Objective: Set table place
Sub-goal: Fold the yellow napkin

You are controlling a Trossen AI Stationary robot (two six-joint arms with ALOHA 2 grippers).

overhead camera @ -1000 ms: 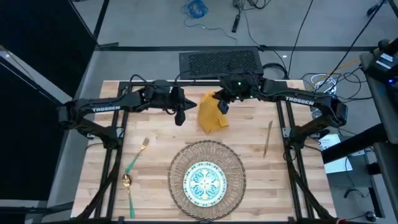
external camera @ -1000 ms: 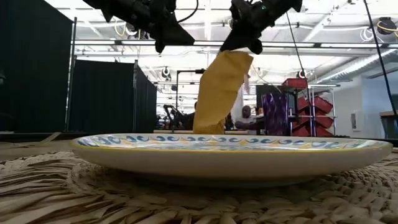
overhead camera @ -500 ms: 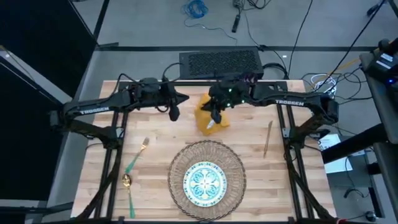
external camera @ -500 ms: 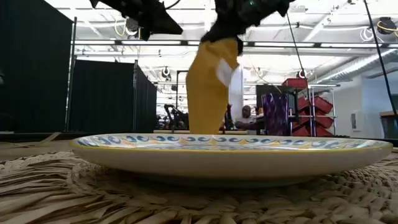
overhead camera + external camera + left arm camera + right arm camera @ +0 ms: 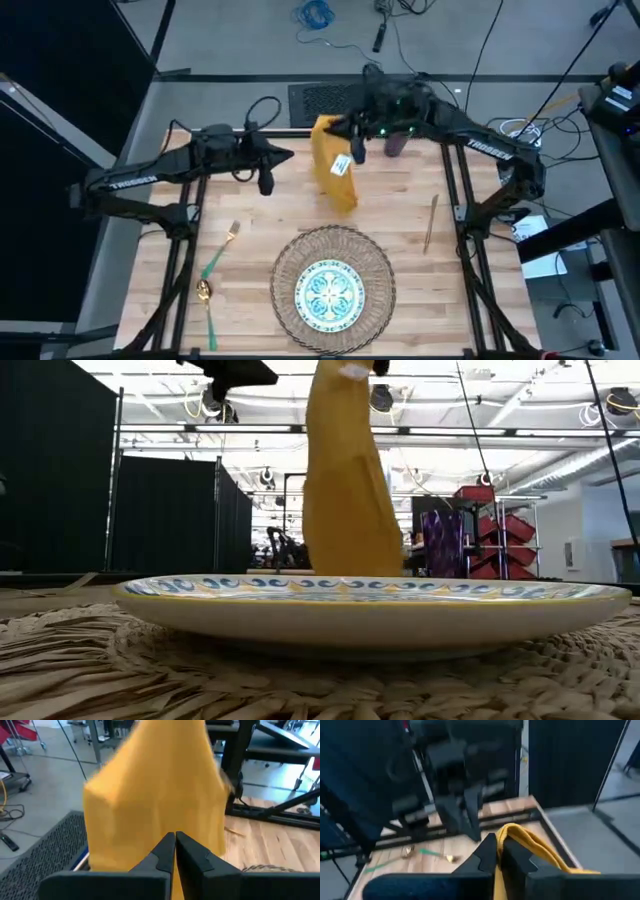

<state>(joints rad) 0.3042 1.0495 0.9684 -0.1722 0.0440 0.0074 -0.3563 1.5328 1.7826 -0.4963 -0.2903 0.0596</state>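
**Napkin held aloft over the far half of the table**

Nearest the front edge of the pale butcher-block table (image 5: 400,205) lies one round woven wicker placemat (image 5: 334,276), coarse and ridged in the low view, carrying one smaller blue-green patterned plate (image 5: 328,293). To its left lie one green-handled fork (image 5: 222,247) and one green-handled spoon (image 5: 207,300), well apart from the mat. To its right lies one slim gold-tan knife (image 5: 430,221).

Farther back, the one mustard-yellow cloth napkin (image 5: 333,161) hangs in soft folds, clear of the wood. The right gripper (image 5: 341,124) is clenched on its upper edge, fingers pinched together over the cloth in the right wrist view. The left gripper (image 5: 267,183) hovers just beside the napkin's left, fingers pressed together on nothing. One small purple cup (image 5: 397,145) stands near the far edge, beneath the right arm.
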